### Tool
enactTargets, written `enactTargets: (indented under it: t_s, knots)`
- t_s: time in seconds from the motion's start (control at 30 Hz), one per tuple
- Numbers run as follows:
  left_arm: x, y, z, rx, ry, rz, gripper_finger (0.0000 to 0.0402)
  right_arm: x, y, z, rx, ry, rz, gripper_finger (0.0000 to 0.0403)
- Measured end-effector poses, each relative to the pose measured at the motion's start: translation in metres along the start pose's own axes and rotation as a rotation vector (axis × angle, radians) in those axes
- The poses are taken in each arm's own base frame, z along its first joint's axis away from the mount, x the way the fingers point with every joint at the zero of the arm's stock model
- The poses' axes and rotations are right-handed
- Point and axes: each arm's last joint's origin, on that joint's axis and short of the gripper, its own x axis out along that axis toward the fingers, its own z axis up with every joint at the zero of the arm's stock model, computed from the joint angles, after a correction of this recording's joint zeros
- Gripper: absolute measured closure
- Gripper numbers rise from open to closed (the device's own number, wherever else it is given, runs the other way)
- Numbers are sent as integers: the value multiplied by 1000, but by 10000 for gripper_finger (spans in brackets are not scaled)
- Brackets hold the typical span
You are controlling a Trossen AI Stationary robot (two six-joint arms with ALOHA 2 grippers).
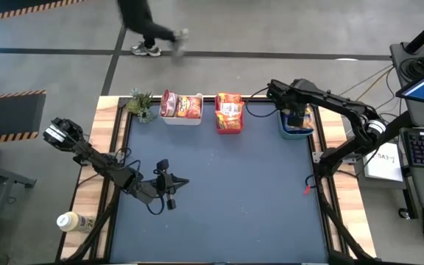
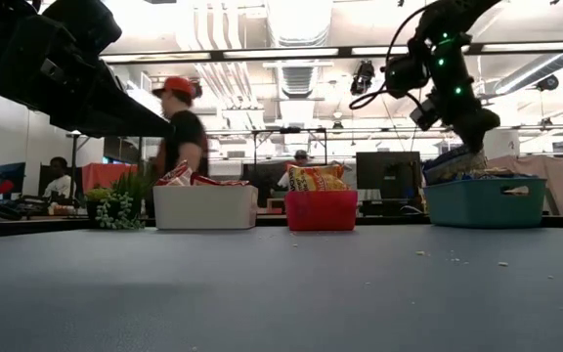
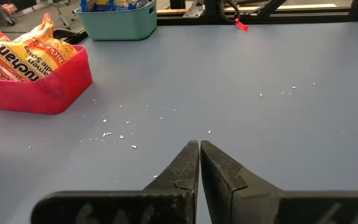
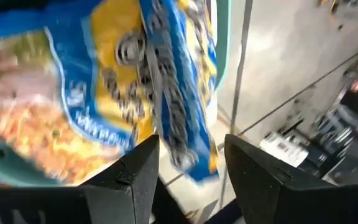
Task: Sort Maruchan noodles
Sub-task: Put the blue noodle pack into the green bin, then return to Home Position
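Blue-grey matte table (image 1: 227,191), dusted with pale crumbs, lies bare around the left claw (image 3: 199,149), which rests pinched together. Farther back, crinkly orange packets (image 3: 23,53) fill the pink bin (image 3: 42,93) and red-and-silver ones (image 1: 181,107) the white bin (image 2: 204,207). Over the teal bin (image 2: 484,202), the right claw (image 4: 188,165) stands apart around a limp blue-yellow packet (image 4: 166,87); this slippery film could likely slide over the rim

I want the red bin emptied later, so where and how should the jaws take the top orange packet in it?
Grip the orange packet by its crinkled upper edge, which sticks up above the red bin's rim. Come from straight above, jaws across the packet's thin side: it leans in the bin with the walls blocking a side approach. The right gripper is nearer, the left shut over the table.
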Motion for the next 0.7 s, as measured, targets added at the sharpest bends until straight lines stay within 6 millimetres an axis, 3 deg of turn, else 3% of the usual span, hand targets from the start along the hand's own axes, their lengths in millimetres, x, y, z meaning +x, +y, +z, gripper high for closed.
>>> enactTargets:
  t_s: [0.23, 0.37, 0.47, 0.7]
  knots:
    - [0, 0, 0, 0, 0, 1, 402, -19, -6, -11, 187, 52, 29, 232]
    - [0, -1, 3, -15, -20, -5, 402, -38, -2, -9, 343, -35, 94, 239]
    - [1, -5, 13, 8, -46, -11, 402, -57, 10, -8, 383, -212, 195, 252]
    - [-4, -7, 37, 201, -60, -9, 402, -102, 51, -14, 307, -899, 314, 278]
